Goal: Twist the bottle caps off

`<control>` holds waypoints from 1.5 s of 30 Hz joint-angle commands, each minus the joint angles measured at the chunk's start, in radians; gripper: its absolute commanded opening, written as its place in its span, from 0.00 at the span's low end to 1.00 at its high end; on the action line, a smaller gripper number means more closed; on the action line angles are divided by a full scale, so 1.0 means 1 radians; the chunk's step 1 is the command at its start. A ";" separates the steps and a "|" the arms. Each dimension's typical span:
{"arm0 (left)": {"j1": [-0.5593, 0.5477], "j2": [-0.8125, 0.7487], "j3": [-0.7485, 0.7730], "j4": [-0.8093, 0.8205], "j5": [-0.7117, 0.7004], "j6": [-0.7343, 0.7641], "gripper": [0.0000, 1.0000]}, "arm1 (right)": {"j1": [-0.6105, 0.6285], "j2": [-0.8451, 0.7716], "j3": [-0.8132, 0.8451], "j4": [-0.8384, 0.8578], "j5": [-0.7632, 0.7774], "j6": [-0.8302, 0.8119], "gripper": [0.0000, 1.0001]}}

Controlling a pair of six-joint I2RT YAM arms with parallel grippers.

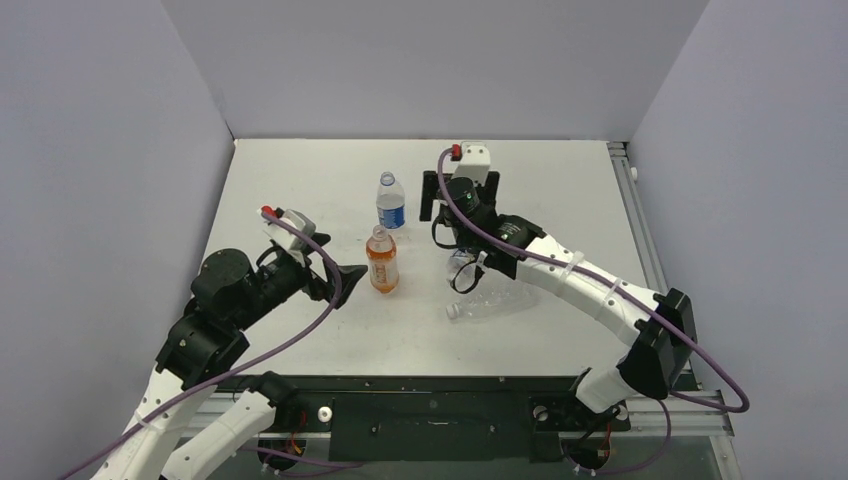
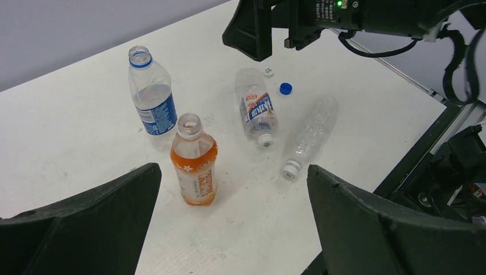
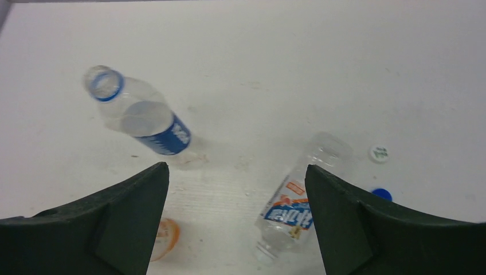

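My right claw (image 3: 235, 167) hangs spread and empty (left claw (image 2: 234, 167) too). Beneath it lie the short bottle (image 3: 286, 215), seemingly capped, a blue cap (image 3: 381, 193) and a white cap (image 3: 379, 153). Off to its left the blue-label bottle (image 3: 143, 117) and orange bottle (image 2: 195, 166) stand uncapped, and the plain bottle (image 2: 312, 129) nearer me looks capped.

My left arm (image 1: 230, 285) and right arm (image 1: 590, 285) show white link shells between black joint housings, each trailed by a purple cable (image 1: 310, 325). My fingers (image 2: 86, 229) are matte black wedges; each white wrist block (image 1: 477, 156) bears a red tip.
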State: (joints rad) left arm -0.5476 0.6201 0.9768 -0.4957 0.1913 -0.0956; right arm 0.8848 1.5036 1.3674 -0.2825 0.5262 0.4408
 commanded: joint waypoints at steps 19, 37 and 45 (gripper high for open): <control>0.006 0.044 0.069 0.074 0.053 0.005 0.97 | -0.113 0.282 -0.152 -0.099 0.159 0.185 0.85; 0.007 0.040 0.078 0.070 0.069 0.021 0.97 | -0.132 0.400 -0.183 0.002 0.099 0.245 0.78; 0.006 0.046 0.081 0.085 0.115 0.058 0.97 | -0.150 0.224 -0.230 0.020 0.093 0.199 0.53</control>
State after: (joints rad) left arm -0.5468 0.6624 1.0119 -0.4664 0.2634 -0.0731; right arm 0.7425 1.8931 1.1591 -0.3031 0.6037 0.6605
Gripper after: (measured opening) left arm 0.968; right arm 0.616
